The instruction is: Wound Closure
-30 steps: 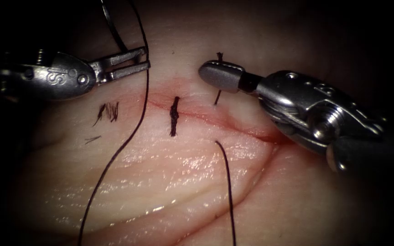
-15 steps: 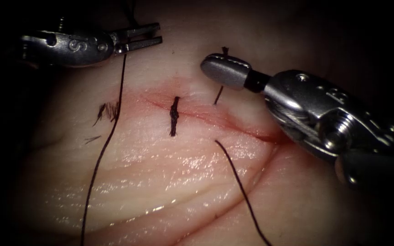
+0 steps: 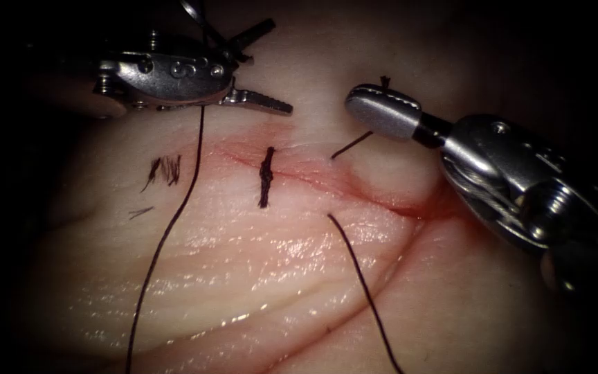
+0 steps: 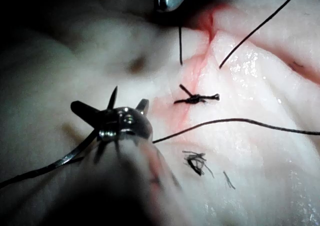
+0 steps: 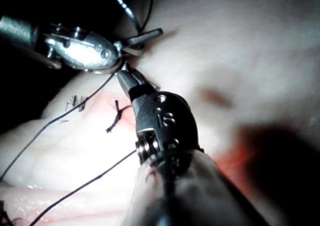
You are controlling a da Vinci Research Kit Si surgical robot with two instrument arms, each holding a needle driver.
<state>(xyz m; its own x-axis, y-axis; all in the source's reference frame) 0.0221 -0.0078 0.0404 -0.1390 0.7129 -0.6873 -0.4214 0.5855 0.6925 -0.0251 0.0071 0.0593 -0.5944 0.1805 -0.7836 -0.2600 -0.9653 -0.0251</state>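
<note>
My left tool (image 3: pixel 277 66) hovers over the far left of the tissue (image 3: pixel 257 263), jaws spread wide. The curved needle (image 3: pixel 195 12) lies against its wrist above the tissue, not in it; whether it rests in the jaws is unclear. The long thread (image 3: pixel 167 235) hangs down from that tool. My right tool (image 3: pixel 354 104) is right of the tied stitch (image 3: pixel 265 176), jaws shut on a short thread (image 3: pixel 351 145) that rises from the far edge of the cut (image 3: pixel 375 197). A second strand (image 3: pixel 358 277) leaves the near edge. In the right wrist view, the right tool (image 5: pixel 127 75) points at the left tool (image 5: pixel 85 48).
Cut ends of thread (image 3: pixel 164 170) lie on the tissue left of the stitch. Red fluid (image 3: pixel 417 204) stains the cut's right end. In the left wrist view, the needle (image 4: pixel 75 156) trails from the open left tool (image 4: pixel 111 107), with the stitch (image 4: pixel 197 99) just beyond it.
The left tool moved right and its jaws went from slightly open to wide open. The right tool drew away to the right, slanting the short thread. The near strand swung right.
</note>
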